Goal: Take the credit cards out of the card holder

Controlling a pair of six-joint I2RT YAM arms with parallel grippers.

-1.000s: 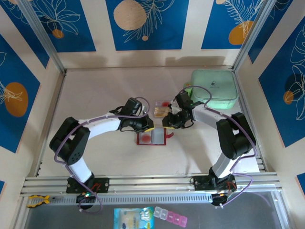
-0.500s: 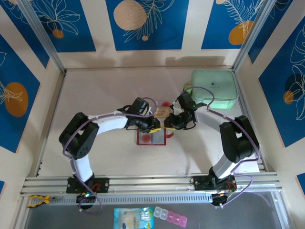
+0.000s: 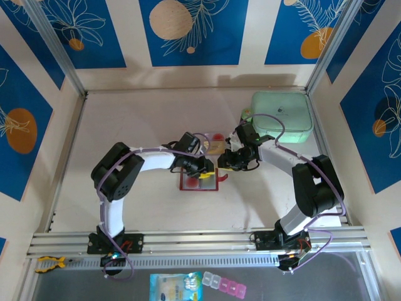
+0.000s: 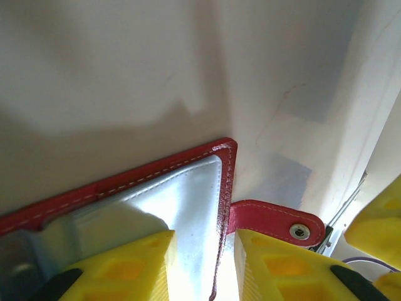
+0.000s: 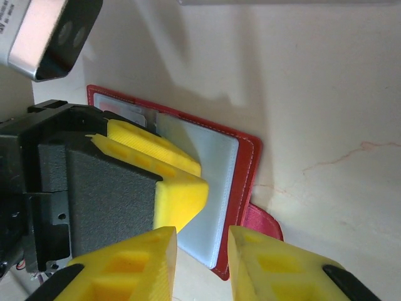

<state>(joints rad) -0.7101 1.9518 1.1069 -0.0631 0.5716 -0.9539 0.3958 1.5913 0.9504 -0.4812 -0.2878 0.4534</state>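
The left tool [image 4: 202, 251] stands low over the open holder [image 3: 199, 182]. Its jaws are parted a modest way and grip nothing. One fingertip is over the clear pocket [image 4: 169, 200], the other just past the holder's right edge, beside the tab [image 4: 276, 221]. The holder lies flat on the tabletop [image 3: 138, 125], directly beneath this tool. Cards [image 3: 213, 147] lie loose just beyond the tips of both tools, close to the holder's far edge. The right tool [image 5: 202, 251] hovers just to the right of the left tool, above the holder's tab corner, and is likewise part open and empty. A case [image 3: 282, 116] sits well apart, beyond it to the right.

The step in hand looks like getting at a card inside a pocket; whether one remains there I cannot tell. Next, one tool probably needs to pin the holder while the other closes on an exposed card edge and slides it out.
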